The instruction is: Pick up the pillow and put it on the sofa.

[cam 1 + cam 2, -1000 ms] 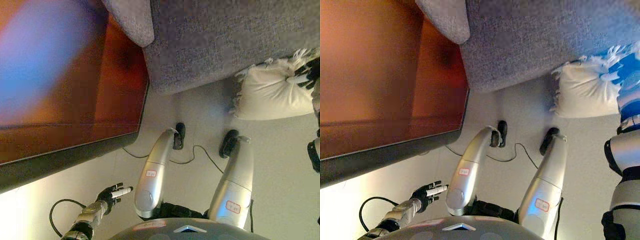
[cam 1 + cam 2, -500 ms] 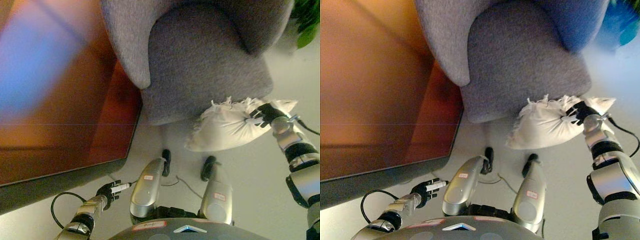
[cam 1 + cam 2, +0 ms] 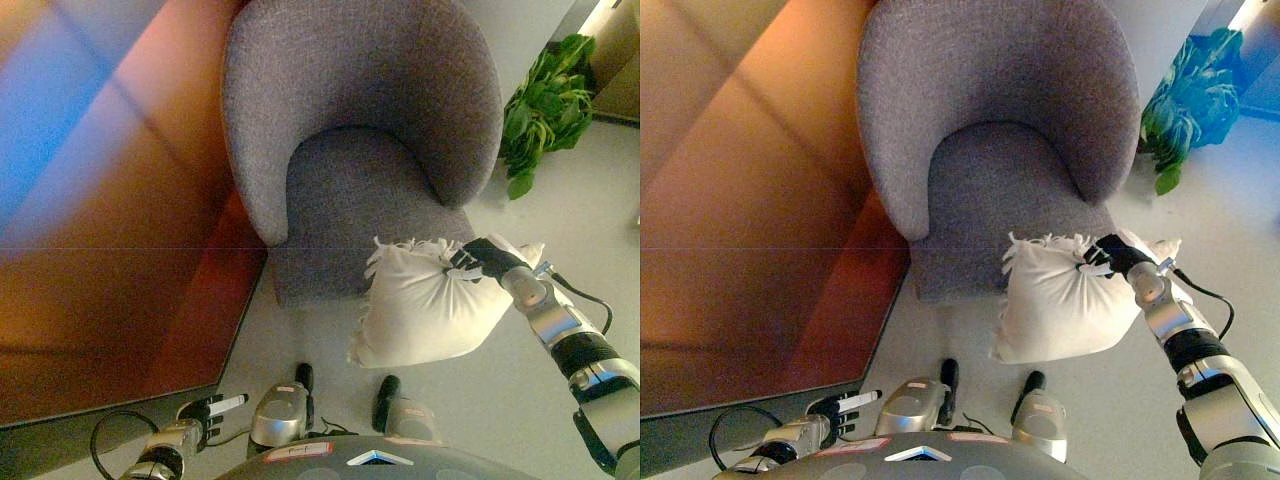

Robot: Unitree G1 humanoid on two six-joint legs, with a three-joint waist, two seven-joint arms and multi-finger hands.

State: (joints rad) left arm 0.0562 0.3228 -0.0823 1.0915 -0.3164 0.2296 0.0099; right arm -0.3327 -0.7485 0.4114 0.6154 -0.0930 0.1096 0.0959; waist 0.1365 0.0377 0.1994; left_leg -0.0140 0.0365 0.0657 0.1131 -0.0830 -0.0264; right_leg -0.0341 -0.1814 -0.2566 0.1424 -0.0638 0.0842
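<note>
A white fringed pillow (image 3: 425, 308) hangs from my right hand (image 3: 474, 260), whose fingers are curled into its upper edge; it also shows in the right eye view (image 3: 1060, 300). It is off the floor, in front of the right front corner of the grey armchair-style sofa (image 3: 365, 130), below seat height. The sofa seat (image 3: 355, 195) lies just behind and left of the pillow. My left hand (image 3: 208, 410) is low at the lower left, near the floor, fingers straight and empty.
A large brown wooden panel (image 3: 120, 220) fills the left side, close to the sofa's left arm. A green potted plant (image 3: 545, 110) stands at the right behind the sofa. Pale floor (image 3: 560, 220) lies to the right of the sofa.
The camera has tilted up, showing the whole sofa and the plant. My right hand has lifted the pillow off the floor and carried it left towards the sofa front. The left hand stays low.
</note>
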